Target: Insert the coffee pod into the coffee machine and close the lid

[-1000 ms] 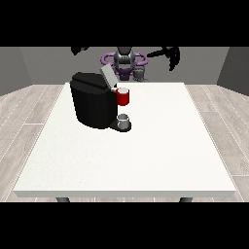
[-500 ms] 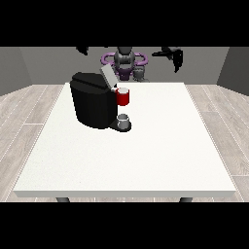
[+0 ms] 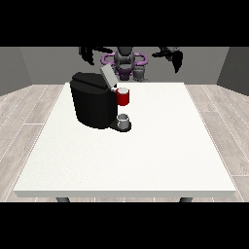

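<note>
A black coffee machine [image 3: 92, 104] stands on the white table [image 3: 146, 146], left of the middle, with its grey lid [image 3: 107, 75] raised. Its red pod holder [image 3: 123, 97] sticks out at the front, over a small grey cup [image 3: 124, 120] on the machine's base. The hand at the view's right [image 3: 175, 56] hangs raised beyond the far edge, fingers pointing down and relaxed. The hand at the view's left [image 3: 88, 53] is also raised, above and behind the machine, holding nothing.
The robot's torso [image 3: 124, 61] stands behind the far edge. Wide bare table surface lies in front of and to the right of the machine.
The hand at the view's right has moved slightly outwards and lower. The hand at the view's left has come lower and shifted a little to the right. Machine and cup have stayed put.
</note>
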